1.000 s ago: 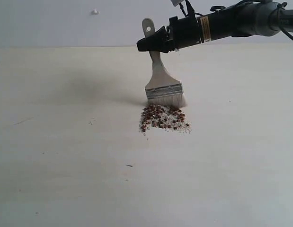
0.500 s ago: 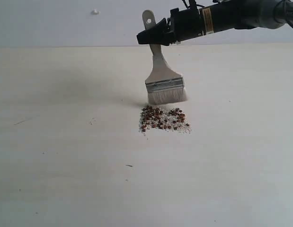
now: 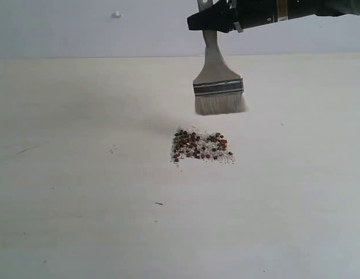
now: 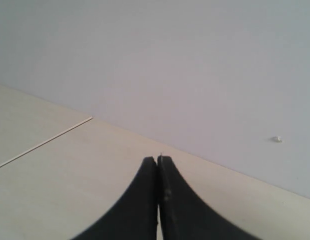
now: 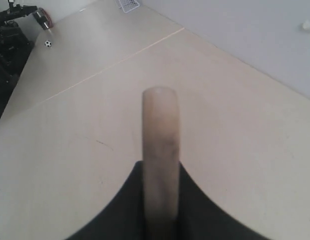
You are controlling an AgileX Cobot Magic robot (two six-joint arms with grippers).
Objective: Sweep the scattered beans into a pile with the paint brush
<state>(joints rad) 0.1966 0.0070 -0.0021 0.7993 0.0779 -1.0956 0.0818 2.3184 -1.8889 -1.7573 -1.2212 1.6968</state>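
The reddish-brown beans lie gathered in one compact pile (image 3: 201, 146) with whitish crumbs, mid-table in the exterior view. Above and slightly right of it hangs the paint brush (image 3: 218, 87), bristles down and clear of the table. My right gripper (image 3: 207, 21) is shut on its pale wooden handle (image 5: 161, 145) near the top edge of the exterior view. My left gripper (image 4: 158, 161) shows only in its wrist view, fingers pressed together on nothing, pointing at bare table and wall. The pile is out of both wrist views.
The pale table (image 3: 81, 192) spreads wide around the pile. A small dark fleck (image 3: 159, 203) lies in front of the pile. A grey wall (image 3: 81, 29) with a small white knob (image 3: 117, 14) stands behind. Dark equipment (image 5: 12, 35) sits past a table corner.
My right gripper has lifted the brush off the far edge of the pile and carried it up and to the right. The pile has stayed put.
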